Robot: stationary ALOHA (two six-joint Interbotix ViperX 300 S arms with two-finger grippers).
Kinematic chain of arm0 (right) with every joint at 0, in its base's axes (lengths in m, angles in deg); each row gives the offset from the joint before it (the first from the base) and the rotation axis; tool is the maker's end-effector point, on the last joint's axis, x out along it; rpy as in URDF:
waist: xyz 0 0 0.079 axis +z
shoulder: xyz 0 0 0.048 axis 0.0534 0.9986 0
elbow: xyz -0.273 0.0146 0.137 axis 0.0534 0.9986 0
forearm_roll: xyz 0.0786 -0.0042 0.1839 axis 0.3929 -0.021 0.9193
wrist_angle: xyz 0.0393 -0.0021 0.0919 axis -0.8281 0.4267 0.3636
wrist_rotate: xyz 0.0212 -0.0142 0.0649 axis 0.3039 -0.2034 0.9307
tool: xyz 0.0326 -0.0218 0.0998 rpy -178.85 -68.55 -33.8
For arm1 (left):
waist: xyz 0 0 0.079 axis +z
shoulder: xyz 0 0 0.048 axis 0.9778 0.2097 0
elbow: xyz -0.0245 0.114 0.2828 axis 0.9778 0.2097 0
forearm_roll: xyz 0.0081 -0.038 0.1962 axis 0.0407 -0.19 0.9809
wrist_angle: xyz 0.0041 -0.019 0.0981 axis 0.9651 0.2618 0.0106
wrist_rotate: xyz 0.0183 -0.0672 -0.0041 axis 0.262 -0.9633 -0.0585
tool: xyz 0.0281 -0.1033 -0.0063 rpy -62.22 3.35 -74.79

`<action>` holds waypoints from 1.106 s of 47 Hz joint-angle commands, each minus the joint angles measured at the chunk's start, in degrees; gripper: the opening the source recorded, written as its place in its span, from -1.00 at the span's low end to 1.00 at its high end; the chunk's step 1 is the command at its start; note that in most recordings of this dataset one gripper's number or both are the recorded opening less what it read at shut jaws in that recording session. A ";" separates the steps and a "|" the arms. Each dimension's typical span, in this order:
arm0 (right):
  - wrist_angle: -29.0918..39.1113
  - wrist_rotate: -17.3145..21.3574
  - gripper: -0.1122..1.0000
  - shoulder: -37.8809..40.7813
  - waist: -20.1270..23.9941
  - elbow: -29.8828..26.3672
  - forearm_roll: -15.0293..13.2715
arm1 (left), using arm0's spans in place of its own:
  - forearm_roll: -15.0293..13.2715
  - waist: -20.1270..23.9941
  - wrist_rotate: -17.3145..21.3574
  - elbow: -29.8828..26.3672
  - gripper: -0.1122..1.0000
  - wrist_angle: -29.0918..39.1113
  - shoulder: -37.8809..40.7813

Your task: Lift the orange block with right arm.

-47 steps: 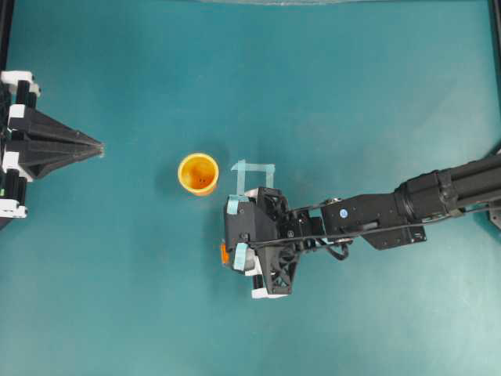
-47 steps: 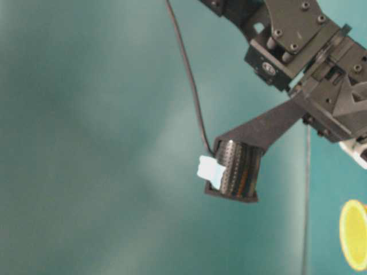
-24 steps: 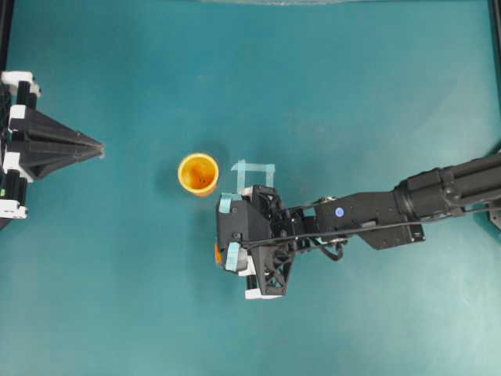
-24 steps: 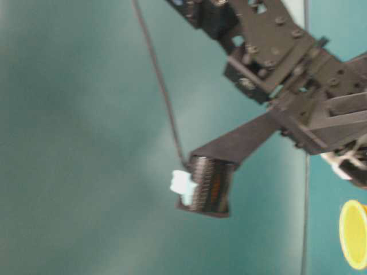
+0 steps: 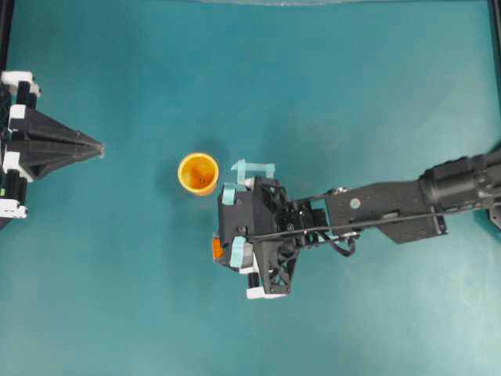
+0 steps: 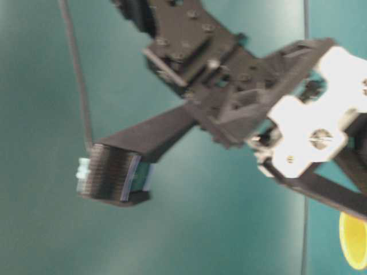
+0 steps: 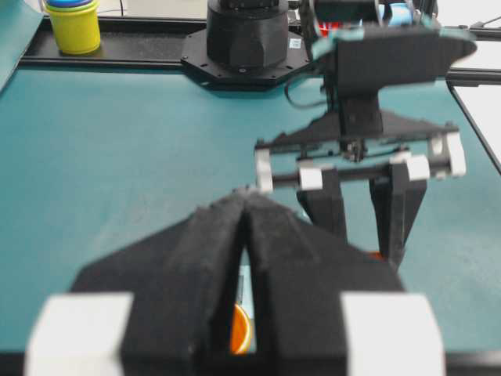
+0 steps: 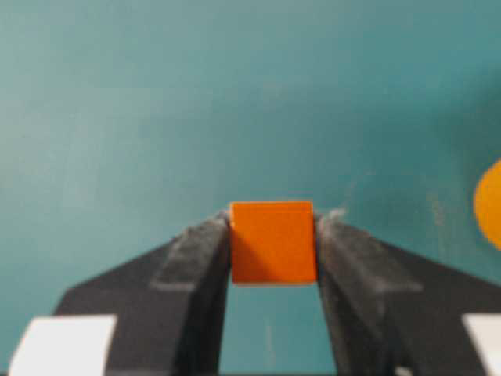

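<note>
The orange block (image 8: pixel 273 241) is a small flat-faced cube pinched between the two black fingers of my right gripper (image 8: pixel 273 227), which is shut on it. From overhead, only a sliver of the block (image 5: pixel 217 247) shows at the left edge of the right gripper (image 5: pixel 224 243), just below and right of the round orange cup (image 5: pixel 198 173). The table-level view shows the ribbed housing of the right arm's wrist camera; the block is hidden there. My left gripper (image 5: pixel 99 146) rests far left, its pointed jaws together and holding nothing.
A light blue tape corner (image 5: pixel 252 166) is stuck to the teal mat (image 5: pixel 352 94) beside the cup. The cup's rim (image 6: pixel 354 240) shows at the lower right of the table-level view. A yellow jar with a blue lid (image 7: pixel 72 23) stands by the black rail.
The right gripper, still shut on the block, has risen a little. It now looms larger and further left in the table-level view. The left arm has not moved.
</note>
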 commanded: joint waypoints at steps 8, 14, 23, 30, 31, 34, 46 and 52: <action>5.71 0.09 -0.08 -4.75 0.00 -4.31 -1.76 | 0.18 0.00 -0.09 -1.49 -0.81 -0.26 0.44; 8.35 0.09 -0.08 -5.45 0.00 -6.24 -2.20 | 0.18 0.00 -0.09 -1.49 -0.81 -0.26 0.44; 10.11 0.09 -0.08 -6.33 0.00 -8.61 -2.20 | 0.09 0.00 -0.09 -1.41 -0.81 -0.26 0.44; 11.07 0.18 -0.08 -7.03 0.00 -9.76 -2.29 | 0.18 0.00 -0.09 -1.49 -0.81 -0.26 0.44; 11.25 0.09 -0.08 -7.21 0.00 -9.84 -2.20 | 0.09 0.00 -0.09 -1.49 -0.81 -0.26 0.44; 11.87 0.18 -0.08 -7.56 0.00 -10.20 -2.20 | 0.09 0.00 -0.09 -1.49 -0.81 -0.18 0.44; 14.77 0.09 -0.08 -9.40 0.00 -11.69 -2.20 | 0.09 0.00 -0.09 -1.41 -0.81 -0.09 0.44; 15.64 0.18 -0.08 -9.84 0.00 -11.95 -2.20 | 0.09 0.00 -0.09 -1.41 -0.81 -0.09 0.44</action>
